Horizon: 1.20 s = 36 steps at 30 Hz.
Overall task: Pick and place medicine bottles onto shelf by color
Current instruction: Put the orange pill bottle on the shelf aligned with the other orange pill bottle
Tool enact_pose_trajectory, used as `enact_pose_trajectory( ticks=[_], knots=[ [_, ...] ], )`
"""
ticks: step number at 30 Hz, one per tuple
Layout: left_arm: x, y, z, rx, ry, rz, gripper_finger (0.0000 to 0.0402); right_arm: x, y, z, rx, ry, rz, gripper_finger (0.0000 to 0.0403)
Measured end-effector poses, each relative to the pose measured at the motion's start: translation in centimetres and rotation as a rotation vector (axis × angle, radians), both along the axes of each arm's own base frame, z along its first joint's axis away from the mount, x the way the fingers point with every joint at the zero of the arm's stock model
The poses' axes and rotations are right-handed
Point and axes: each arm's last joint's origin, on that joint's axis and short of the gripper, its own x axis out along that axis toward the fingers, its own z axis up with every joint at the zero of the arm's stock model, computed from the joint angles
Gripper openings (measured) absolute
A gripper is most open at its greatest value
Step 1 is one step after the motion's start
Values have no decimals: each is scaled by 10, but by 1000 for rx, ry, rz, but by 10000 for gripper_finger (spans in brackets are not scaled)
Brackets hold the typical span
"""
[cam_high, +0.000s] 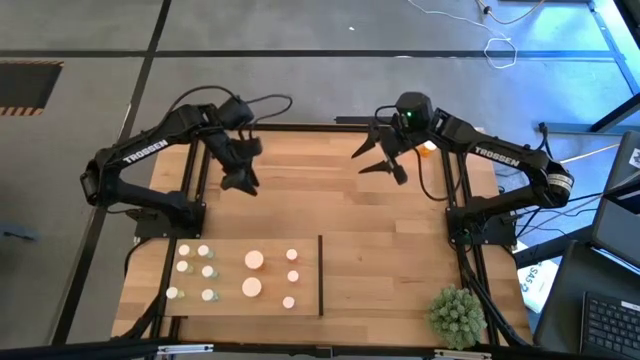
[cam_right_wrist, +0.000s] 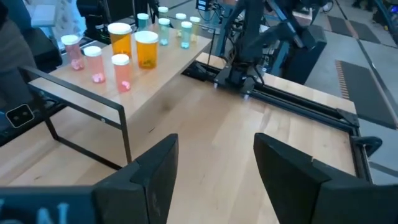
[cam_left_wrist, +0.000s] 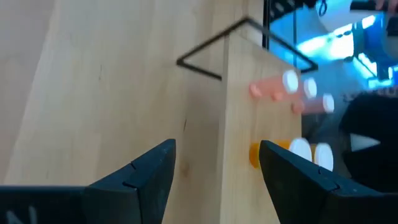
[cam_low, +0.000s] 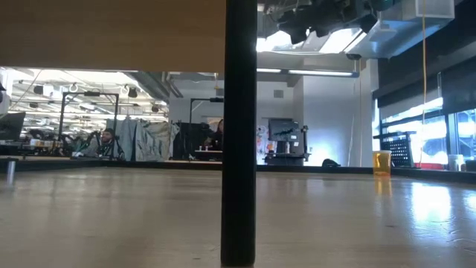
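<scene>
Several medicine bottles with white caps stand upright on the shelf (cam_high: 230, 310), a pale board at the table's near left. The greenish bottles (cam_high: 207, 271) are at its left, two wide orange ones (cam_right_wrist: 147, 50) in the middle, and small pinkish ones (cam_right_wrist: 93, 62) nearest the thin dark divider (cam_high: 320, 275). My left gripper (cam_high: 241, 181) hangs open and empty above the table's far left, and its wrist view looks down at the shelf's edge (cam_left_wrist: 239, 112). My right gripper (cam_high: 379, 160) is open and empty above the far middle, well away from the bottles.
A spiky green plant ball (cam_high: 457, 316) sits at the table's near right corner. An orange bottle (cam_low: 381, 161) stands near the far right edge by the right arm. The divider (cam_low: 239, 134) fills the middle of the low view. Bare planks (cam_high: 400, 260) lie right of the shelf.
</scene>
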Motion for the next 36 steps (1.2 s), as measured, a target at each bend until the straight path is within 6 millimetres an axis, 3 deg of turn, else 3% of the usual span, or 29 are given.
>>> enact_pose_trajectory(
  ticks=[5,13,18,21,28,31,36],
  knots=[
    [-2,-1,-2,22,26,-12,225,6,6,3,47,7,-38,213],
    [2,3,1,65,-9,14,225,9,-6,5,510,122,-675,213],
    [9,9,5,108,-49,103,225,-3,-18,6,589,200,-804,213],
    [11,16,8,164,-74,171,225,-12,-20,20,580,275,-877,213],
    [13,35,14,233,-163,259,225,-42,-17,57,390,438,-1244,213],
    [16,46,13,265,-182,303,225,-53,-24,58,480,498,-1355,213],
    [18,58,8,241,-174,341,225,-75,-42,43,605,664,-1551,213]
  ],
)
